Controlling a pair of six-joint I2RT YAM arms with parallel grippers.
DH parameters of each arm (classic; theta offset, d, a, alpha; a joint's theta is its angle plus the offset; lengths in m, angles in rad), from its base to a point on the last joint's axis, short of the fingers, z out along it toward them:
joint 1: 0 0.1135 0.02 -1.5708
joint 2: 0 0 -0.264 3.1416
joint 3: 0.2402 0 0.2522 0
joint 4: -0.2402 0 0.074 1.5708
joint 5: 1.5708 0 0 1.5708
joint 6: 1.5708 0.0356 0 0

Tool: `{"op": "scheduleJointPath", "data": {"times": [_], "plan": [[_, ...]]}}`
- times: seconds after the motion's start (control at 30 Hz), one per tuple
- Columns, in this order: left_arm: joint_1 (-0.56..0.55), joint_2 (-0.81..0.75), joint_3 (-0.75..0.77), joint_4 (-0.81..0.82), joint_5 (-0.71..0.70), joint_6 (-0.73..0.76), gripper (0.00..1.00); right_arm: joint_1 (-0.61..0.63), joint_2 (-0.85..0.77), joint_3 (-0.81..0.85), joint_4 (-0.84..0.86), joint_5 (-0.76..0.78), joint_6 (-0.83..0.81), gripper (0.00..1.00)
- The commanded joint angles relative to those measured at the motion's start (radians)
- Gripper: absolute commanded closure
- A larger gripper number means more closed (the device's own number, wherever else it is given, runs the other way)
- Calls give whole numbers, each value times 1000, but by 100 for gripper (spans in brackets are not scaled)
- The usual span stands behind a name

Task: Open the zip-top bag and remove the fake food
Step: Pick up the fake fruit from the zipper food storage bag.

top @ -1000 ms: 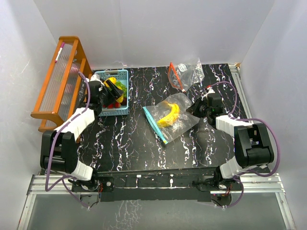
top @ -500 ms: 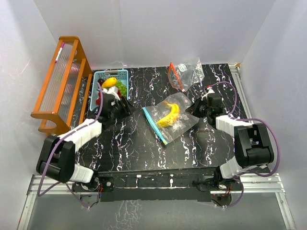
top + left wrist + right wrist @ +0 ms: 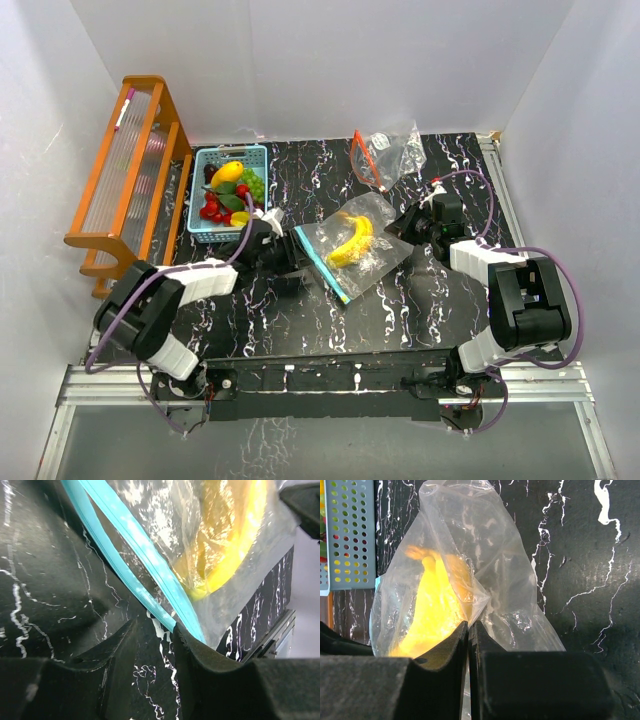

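The zip-top bag (image 3: 362,252) lies flat mid-table, clear with a blue zip strip (image 3: 322,262) on its left edge. A yellow banana (image 3: 353,240) is inside it. My left gripper (image 3: 288,256) is low on the table at the zip edge. In the left wrist view its jaws (image 3: 155,630) are open, and the blue zip strip (image 3: 131,550) ends at the right fingertip (image 3: 181,632). My right gripper (image 3: 408,224) is shut on the bag's right corner. The right wrist view shows the film (image 3: 495,580) pinched at the jaws (image 3: 469,626), with the banana (image 3: 436,611) just behind.
A light-blue basket (image 3: 252,152) at the back left holds red, green and yellow-orange fruit pieces (image 3: 228,192). A second clear bag with an orange zip (image 3: 385,152) lies at the back. A wooden rack (image 3: 125,175) stands along the left wall.
My left arm has left the basket and swung right and down to the bag's zip edge. The yellow-orange fruit now lies in the basket. The right arm has not moved.
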Motion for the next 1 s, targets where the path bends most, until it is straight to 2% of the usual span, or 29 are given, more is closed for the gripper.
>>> {"op": "scheduleJointPath", "data": {"times": [0.0,0.1,0.23,0.43,0.6,0.7,0.9,0.97], "plan": [[-38,82,42,86,55,-34,67,1,-37,47,44,-26,9,92],[-48,122,56,103,65,-45,68,1,-40,48,37,-29,9,92],[-51,144,75,106,39,-47,78,0,-41,45,39,-34,11,92],[-51,208,125,154,41,-84,79,2,-49,34,41,-41,15,92],[-52,225,133,235,23,-107,70,2,-61,16,42,-41,15,92],[-52,221,146,271,13,-109,61,2,-63,8,43,-42,15,92],[-53,221,140,318,12,-134,53,2,-60,5,45,-44,13,92],[-53,249,153,339,32,-147,48,2,-55,3,52,-45,14,92]]}}
